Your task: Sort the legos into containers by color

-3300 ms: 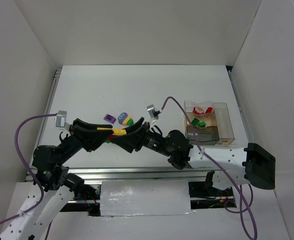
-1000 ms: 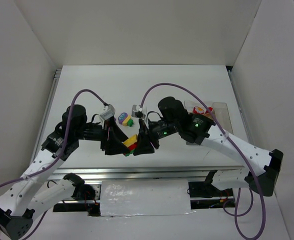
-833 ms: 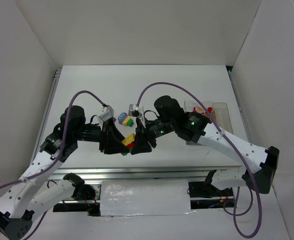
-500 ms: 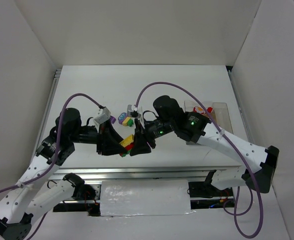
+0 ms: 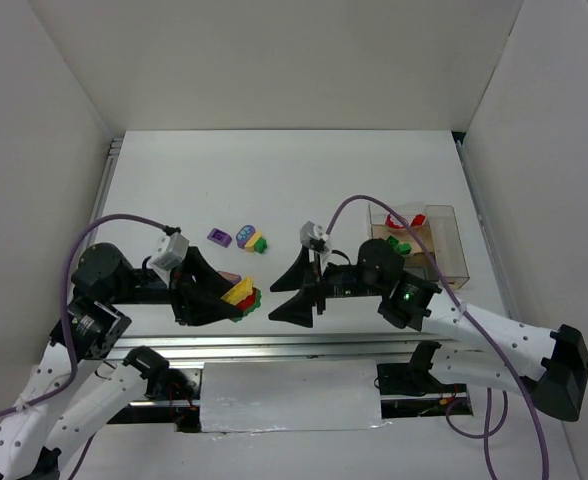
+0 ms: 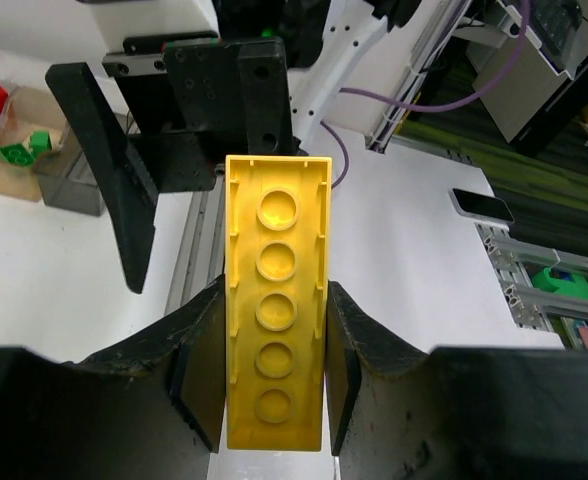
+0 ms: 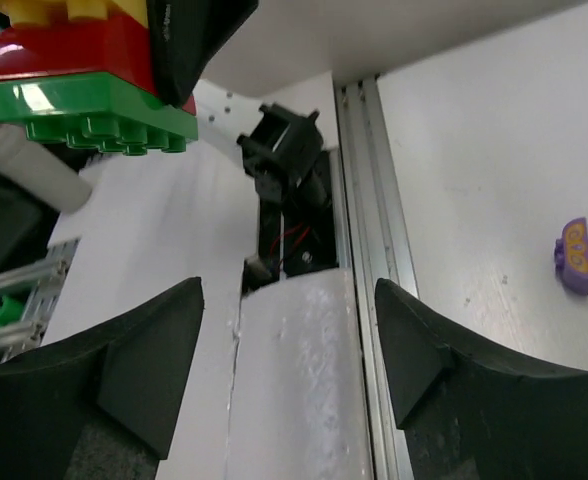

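Note:
My left gripper (image 5: pixel 236 298) is shut on a stack of joined legos, yellow on top of red and green (image 5: pixel 242 295), held above the table's near edge. In the left wrist view the long yellow brick (image 6: pixel 274 300) sits between the fingers (image 6: pixel 199 350). My right gripper (image 5: pixel 292 292) is open and empty, a short way right of the stack. The right wrist view shows the stack (image 7: pixel 89 85) at upper left, beyond the open gripper (image 7: pixel 289 330). The clear containers (image 5: pixel 444 258) at the right hold red (image 5: pixel 406 218) and green (image 5: pixel 402 245) legos.
Loose legos lie mid-table: a purple brick (image 5: pixel 218 236), a rounded purple one (image 5: pixel 245 235) and a green one (image 5: pixel 260 242). One purple brick also shows in the right wrist view (image 7: pixel 574 255). A metal rail (image 5: pixel 304 343) runs along the near edge. White walls enclose the table.
Both grippers were together at the stack. The right gripper has opened and drawn back to the right; the left gripper has moved nearer with the stack.

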